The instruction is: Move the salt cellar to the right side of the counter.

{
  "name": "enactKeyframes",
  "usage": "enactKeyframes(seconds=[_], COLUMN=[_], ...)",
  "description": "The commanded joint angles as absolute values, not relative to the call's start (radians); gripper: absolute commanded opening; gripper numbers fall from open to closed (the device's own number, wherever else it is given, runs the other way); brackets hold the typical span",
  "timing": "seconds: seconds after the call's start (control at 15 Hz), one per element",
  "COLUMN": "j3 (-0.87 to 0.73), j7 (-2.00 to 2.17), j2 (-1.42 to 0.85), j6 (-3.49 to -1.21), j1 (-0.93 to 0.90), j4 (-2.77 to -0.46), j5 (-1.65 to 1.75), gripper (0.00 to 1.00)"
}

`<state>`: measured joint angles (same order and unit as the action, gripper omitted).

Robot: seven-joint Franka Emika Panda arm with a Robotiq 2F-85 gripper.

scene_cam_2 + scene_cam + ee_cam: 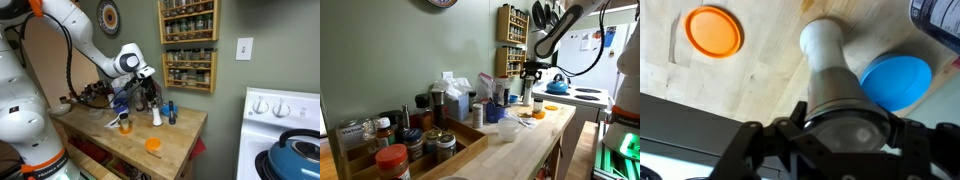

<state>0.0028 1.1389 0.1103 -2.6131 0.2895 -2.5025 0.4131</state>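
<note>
The salt cellar [833, 75] is a slim grey metal cylinder with a whitish far end, standing upright on the light wooden counter [740, 85]. My gripper [845, 128] is shut on its upper part, with a finger on each side. In both exterior views the gripper [152, 92] [529, 78] reaches down over the salt cellar [157, 115] [527, 97] near the counter's end by the stove. Whether its base touches the counter [175, 150] I cannot tell.
A blue bowl [896, 82] [171, 112] stands close beside the salt cellar. An orange lid [714, 32] [152, 144] lies on the counter. A wooden tray of spice jars [420, 140], a red-lidded jar [392, 160], the stove [285, 110], a blue kettle [296, 152] and a spice rack [188, 45] surround it.
</note>
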Motion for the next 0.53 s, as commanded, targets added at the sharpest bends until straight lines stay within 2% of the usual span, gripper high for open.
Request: enactKeyframes(seconds=[0.0,0.07,0.13,0.27,0.47], j3=[-0.033,-0.04,-0.046,-0.053,-0.049], j7=[1.181,1.178,1.179,1.167,1.156], j2=[0.063,0.058,0.053,0.056,0.107], j6=[-2.633,-2.628,-2.629,-2.611,-2.578], j1=[0.263,0.255,0.249,0.234,0.208], j4=[-2.447,-2.439,-2.434,-2.426,-2.418], j5=[0.457,0.447,0.446,0.424,0.404], gripper=[0.39,0.89,0.9,1.0,1.0])
